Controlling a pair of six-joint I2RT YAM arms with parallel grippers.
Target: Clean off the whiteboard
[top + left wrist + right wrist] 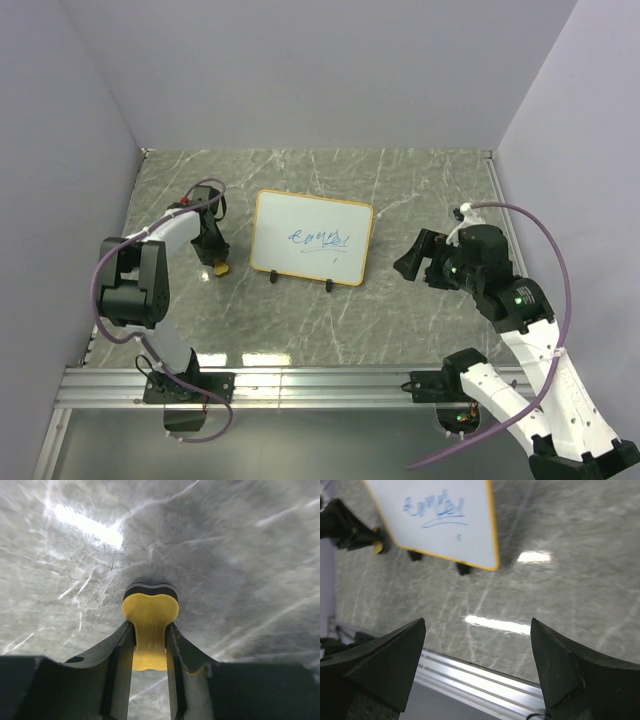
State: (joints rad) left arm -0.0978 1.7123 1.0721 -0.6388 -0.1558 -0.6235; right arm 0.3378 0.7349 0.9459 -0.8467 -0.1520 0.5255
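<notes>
The whiteboard [312, 238] stands tilted on two black feet mid-table, blue scribbles [320, 239] across its face; the right wrist view shows it too [420, 532]. Left of the board, my left gripper [214, 258] is down at the table, shut on a small yellow block [218, 268]. In the left wrist view the yellow block [150, 612], with a black layer on its far side, is pinched between both fingers of the left gripper [150, 627]. My right gripper [408, 256] hovers open to the right of the board, and nothing lies between the fingers of the right gripper [478, 622].
A marbled grey tabletop [420, 190] is enclosed by purple walls on three sides. An aluminium rail [320, 385] runs along the near edge and shows in the right wrist view [470, 680]. Purple cables [545, 240] loop from both arms.
</notes>
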